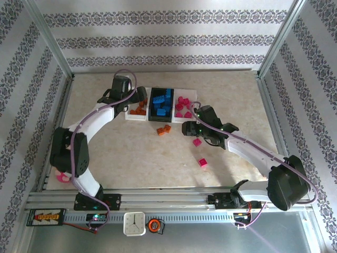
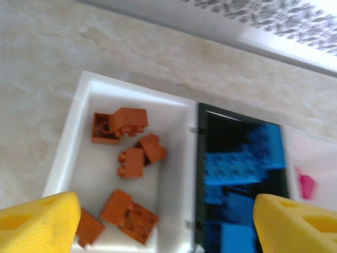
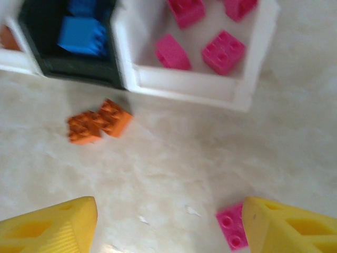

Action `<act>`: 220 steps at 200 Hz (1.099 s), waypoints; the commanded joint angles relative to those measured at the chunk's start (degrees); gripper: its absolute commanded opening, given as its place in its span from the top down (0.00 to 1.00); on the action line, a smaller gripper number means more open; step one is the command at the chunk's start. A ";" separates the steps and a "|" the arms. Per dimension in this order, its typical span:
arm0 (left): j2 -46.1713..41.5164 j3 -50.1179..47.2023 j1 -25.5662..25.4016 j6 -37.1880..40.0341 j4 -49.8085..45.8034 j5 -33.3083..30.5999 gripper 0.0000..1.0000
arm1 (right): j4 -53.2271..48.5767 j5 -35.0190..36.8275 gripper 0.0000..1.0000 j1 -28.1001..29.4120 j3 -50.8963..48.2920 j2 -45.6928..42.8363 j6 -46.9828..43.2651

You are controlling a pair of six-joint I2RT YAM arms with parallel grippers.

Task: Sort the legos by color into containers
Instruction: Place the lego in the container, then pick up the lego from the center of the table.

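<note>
Three containers stand in a row: a left white bin [image 1: 129,117] with several orange-brown legos [image 2: 129,213], a black bin [image 1: 151,108] with blue legos [image 2: 239,166], and a right white bin [image 3: 253,58] with pink legos [image 3: 222,51]. My left gripper [image 2: 166,232] hangs open over the seam between the left white bin and the black bin, with nothing between its fingers. My right gripper [image 3: 168,226] is open low over the table in front of the bins. A loose pink lego [image 3: 230,227] lies just inside its right finger. Two orange legos [image 3: 97,122] lie in front of the black bin.
Another pink lego [image 1: 202,163] lies nearer the front on the table. A pink object [image 1: 62,177] sits by the left arm's base. A clock [image 1: 134,223] and a tape measure [image 1: 154,225] lie on the front rail. Metal frame posts border the table.
</note>
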 commanded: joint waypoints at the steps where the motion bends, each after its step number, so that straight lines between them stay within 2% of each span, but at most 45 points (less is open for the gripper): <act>1: -7.01 -6.40 -2.54 -2.47 2.72 4.69 0.03 | -8.23 5.13 0.27 -0.55 -0.52 3.77 1.50; 7: -8.64 -8.59 -2.91 -3.18 3.48 5.50 0.00 | -8.82 5.22 0.27 -0.55 -0.52 4.87 1.55; 34: -15.37 -18.40 -4.27 -6.70 7.37 8.32 0.00 | -9.41 4.30 0.27 -0.55 -0.20 9.90 1.11; 89: -26.22 -31.93 -6.07 -10.03 10.12 9.40 0.00 | -8.36 3.37 0.32 -0.46 2.53 16.81 -0.98; 117: -28.96 -37.30 -6.05 -11.55 10.88 9.64 0.00 | -8.10 3.04 0.39 -0.46 3.57 18.61 -1.98; 176: -31.26 -43.61 -6.05 -12.12 11.76 9.81 0.00 | -7.74 0.88 0.65 -0.14 5.33 17.29 -5.03; 220: -32.79 -45.21 -6.00 -12.32 11.98 8.82 0.00 | -9.14 -1.74 0.70 2.24 10.78 11.59 -6.01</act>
